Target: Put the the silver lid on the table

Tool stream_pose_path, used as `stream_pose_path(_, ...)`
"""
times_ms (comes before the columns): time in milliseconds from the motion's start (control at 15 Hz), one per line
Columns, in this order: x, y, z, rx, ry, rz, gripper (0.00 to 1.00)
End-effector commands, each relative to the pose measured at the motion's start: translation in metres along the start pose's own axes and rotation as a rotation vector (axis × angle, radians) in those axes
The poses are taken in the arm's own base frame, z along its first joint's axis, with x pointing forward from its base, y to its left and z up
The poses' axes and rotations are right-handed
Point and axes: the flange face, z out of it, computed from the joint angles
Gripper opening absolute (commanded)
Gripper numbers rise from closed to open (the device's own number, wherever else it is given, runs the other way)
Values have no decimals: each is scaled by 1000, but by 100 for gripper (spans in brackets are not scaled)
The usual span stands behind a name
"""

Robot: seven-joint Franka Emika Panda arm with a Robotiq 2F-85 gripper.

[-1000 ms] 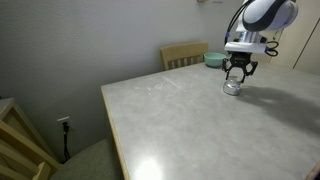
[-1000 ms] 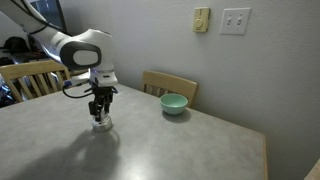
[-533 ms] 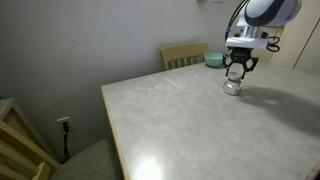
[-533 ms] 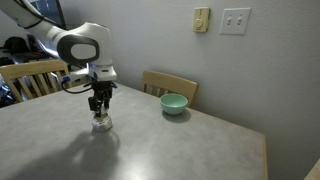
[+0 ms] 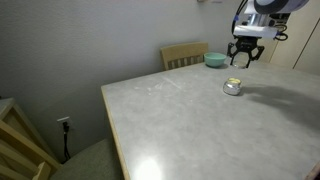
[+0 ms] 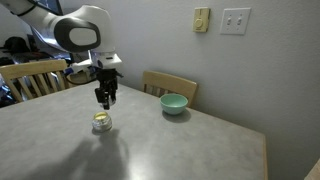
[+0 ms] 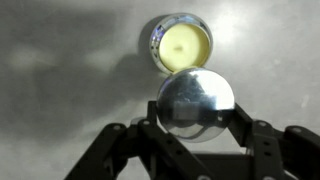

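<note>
In the wrist view my gripper (image 7: 196, 120) is shut on the silver lid (image 7: 194, 95), a shiny round disc held by its edges between the two black fingers. Straight below it a small glass jar (image 7: 183, 44) with pale wax inside stands uncovered on the table (image 7: 60, 60). In both exterior views the gripper (image 5: 245, 58) (image 6: 105, 97) hangs well above that jar (image 5: 232, 86) (image 6: 101, 122), clear of the marbled table (image 5: 180, 130) (image 6: 190, 150). The lid itself can be made out there between the fingertips.
A teal bowl (image 5: 214, 59) (image 6: 174, 103) sits near the table's far edge, in front of a light wooden chair (image 5: 185, 53) (image 6: 168, 83). Another wooden chair (image 6: 30, 78) stands behind the arm. A wall with switches (image 6: 236, 20) runs close by.
The gripper was down at the jar and has risen straight up with the lid in its grip. The jar stays on the table, now uncovered.
</note>
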Motion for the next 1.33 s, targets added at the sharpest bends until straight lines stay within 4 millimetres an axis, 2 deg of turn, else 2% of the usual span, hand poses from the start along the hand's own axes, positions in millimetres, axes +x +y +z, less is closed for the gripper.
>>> stream_pose_path(0,25,29,-23,55,35,-34,44)
stream_pose_path(200,52,39,-24,106,41,-63,44)
stream_pose_path(533,91,54,1,179,15,-98,44)
stream_pose_path(933,111,59,47,210,-28,-109,44)
stream_pose_path(1267,119,42,92,176,-50,-103,44)
